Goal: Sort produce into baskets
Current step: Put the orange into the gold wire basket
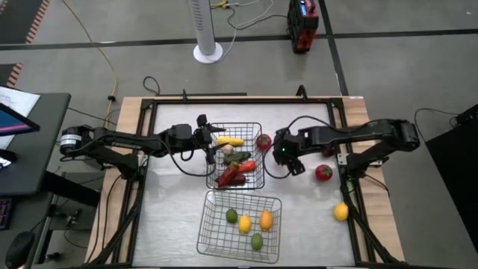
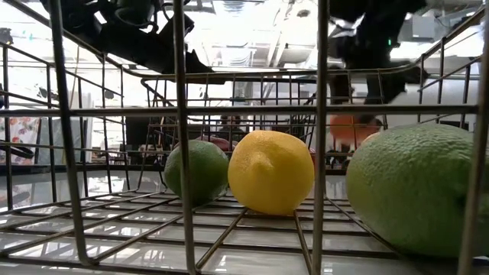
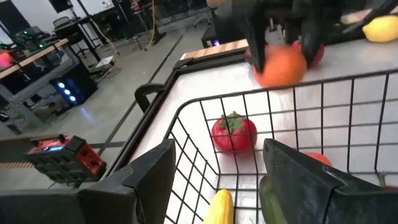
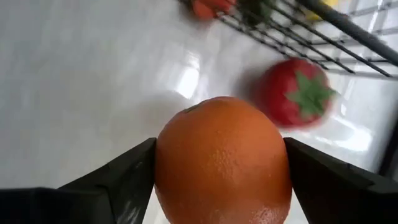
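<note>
White table top in a wooden frame, grey shop floor around it. Clock directions are from the high view, with 12 at the far edge.

Left gripper (image 1: 207, 140) hangs over the 9 o'clock rim of the far basket (image 1: 258, 127). Its jaws are apart and hold nothing. It's parked, so leave it.

The far basket holds the vegetables: corn (image 1: 231, 140), a red chilli (image 1: 234, 174) and darker pieces I can't name. The near basket (image 1: 211, 224) sits at 6 o'clock from it and holds fruit: lime (image 1: 231, 217), lemon (image 1: 244, 223), an orange fruit (image 1: 266, 220) and a second green fruit (image 1: 257, 241).

A tomato (image 1: 263, 141) lies on the table just outside the far basket's 3 o'clock rim.

Right gripper (image 1: 290, 158) is just past that tomato, between the far basket and the right table edge. It has the orange (image 4: 221, 155) between its fingers (image 4: 118, 180), with both pads against the orange's sides. I read that as a grasp. The left wrist view puts the orange clear of the far basket's wire, on the outside.

This is the relation your next move depends on: the near basket lies at about 7 o'clock from the right gripper, and that arm is the closer one. The orange is round, so there's no long axis to align. The likely carry is over the near basket's 12 o'clock rim, so lift clear of the wire first.

Further right, still loose on the table: a red fruit (image 1: 323, 172) and a yellow fruit (image 1: 341, 212).
</note>
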Robot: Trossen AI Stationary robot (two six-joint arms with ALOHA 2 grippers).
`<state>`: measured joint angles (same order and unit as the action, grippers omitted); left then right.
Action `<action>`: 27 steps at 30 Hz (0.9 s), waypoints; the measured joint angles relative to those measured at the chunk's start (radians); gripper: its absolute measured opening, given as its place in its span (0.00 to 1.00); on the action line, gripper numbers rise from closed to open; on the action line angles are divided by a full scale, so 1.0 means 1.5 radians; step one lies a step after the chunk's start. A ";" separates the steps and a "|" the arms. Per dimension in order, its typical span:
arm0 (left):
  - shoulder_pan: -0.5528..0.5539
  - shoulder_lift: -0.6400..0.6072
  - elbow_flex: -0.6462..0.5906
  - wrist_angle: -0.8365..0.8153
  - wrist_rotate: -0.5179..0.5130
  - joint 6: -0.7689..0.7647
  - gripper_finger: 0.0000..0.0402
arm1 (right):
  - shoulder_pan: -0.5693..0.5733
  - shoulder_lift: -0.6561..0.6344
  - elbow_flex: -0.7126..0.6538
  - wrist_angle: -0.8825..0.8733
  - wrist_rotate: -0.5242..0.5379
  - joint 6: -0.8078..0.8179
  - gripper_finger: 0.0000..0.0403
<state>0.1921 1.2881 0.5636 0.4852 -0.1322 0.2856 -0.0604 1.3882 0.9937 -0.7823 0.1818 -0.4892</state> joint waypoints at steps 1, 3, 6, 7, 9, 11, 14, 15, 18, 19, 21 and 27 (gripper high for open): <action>0.000 0.000 0.000 -0.003 0.000 0.003 0.57 | 0.003 -0.004 0.018 -0.018 0.007 0.008 0.87; 0.000 -0.003 0.000 -0.010 0.000 0.007 0.57 | 0.009 -0.013 0.060 -0.040 0.020 0.029 0.86; 0.000 -0.022 0.000 -0.028 -0.008 0.006 0.57 | 0.022 -0.016 0.117 -0.081 0.023 0.072 0.86; 0.000 -0.032 0.000 -0.044 -0.009 0.005 0.57 | 0.028 -0.014 0.132 -0.084 0.022 0.089 0.87; 0.000 -0.052 -0.001 -0.054 -0.009 -0.008 0.57 | 0.039 -0.010 0.160 -0.080 0.022 0.119 0.87; 0.000 -0.074 -0.001 -0.065 -0.009 -0.015 0.57 | 0.051 -0.006 0.182 -0.077 0.022 0.137 0.87; 0.000 -0.096 0.000 -0.082 -0.009 -0.018 0.57 | 0.068 0.009 0.200 -0.053 0.021 0.139 0.87; 0.000 -0.101 0.000 -0.092 -0.009 -0.018 0.57 | 0.073 0.018 0.204 -0.039 0.021 0.139 0.87; 0.000 -0.106 0.000 -0.093 -0.009 -0.020 0.57 | 0.082 0.036 0.217 0.005 0.019 0.139 0.88; 0.000 -0.106 0.000 -0.092 -0.009 -0.023 0.57 | 0.085 0.045 0.223 0.011 0.018 0.138 0.88; 0.000 -0.106 0.000 -0.094 -0.009 -0.024 0.57 | 0.089 0.061 0.233 0.012 0.016 0.136 0.88; 0.000 -0.106 0.000 -0.120 -0.009 -0.027 0.57 | 0.108 0.097 0.276 0.010 -0.060 0.174 0.88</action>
<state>0.1921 1.1290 0.5632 0.3055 -0.1463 0.2447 0.1009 1.5336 1.4078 -0.7673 0.0912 -0.2279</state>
